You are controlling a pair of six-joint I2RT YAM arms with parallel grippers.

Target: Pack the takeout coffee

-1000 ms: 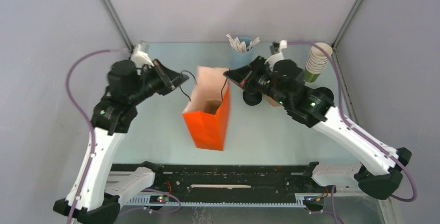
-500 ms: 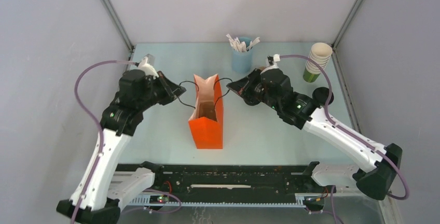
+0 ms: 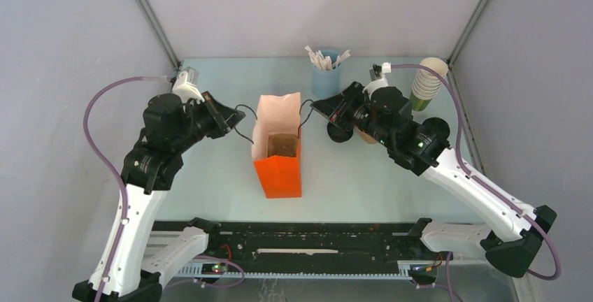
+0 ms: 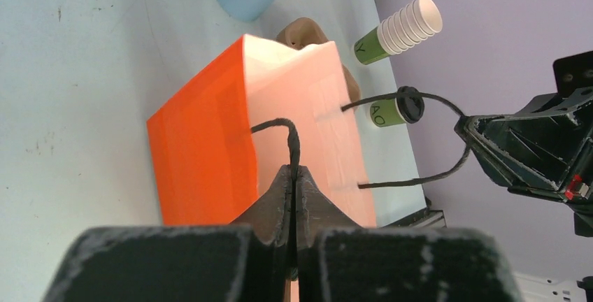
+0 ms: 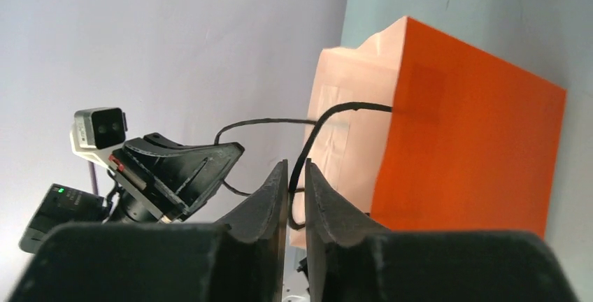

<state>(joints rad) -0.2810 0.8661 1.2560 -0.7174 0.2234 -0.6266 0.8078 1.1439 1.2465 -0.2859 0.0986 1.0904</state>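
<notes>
two arms are set either side of an orange paper bag [image 3: 278, 175], which stands upright and open-topped near the middle of the bench [image 3: 363, 183]. the bag's left cord handle [image 4: 291, 134] is pinched in the left pincer [image 4: 294, 173], whose fingers are pressed fully together on the cord. this handle is drawn out to the left, away from the bag wall. the right cord handle [image 5: 349, 108] is looped through the right pincer [image 5: 295, 170]. its fingers are parted only narrowly and the cord is seen running loose in the gap, so no squeeze on it is shown. both handles are stretched outward and the bag mouth is spread open. something brown is seen low inside the bag; what it is cannot be told.

the takeout coffee [image 4: 396, 110], a small green cup with a black lid, is stood on the bench outside the bag, on the bag's right side, close under the right arm's wrist. in the top view only its black top is made out. a brown cardboard piece [image 4: 299, 33] is seen near it, partly hidden by the bag and the arm. one stack of lidless green-and-cream cups [image 3: 426, 82] is placed at the far right corner, well apart from the bag. a blue cup [image 3: 326, 78] holding white packets is stood at the far edge, behind the bag.
</notes>
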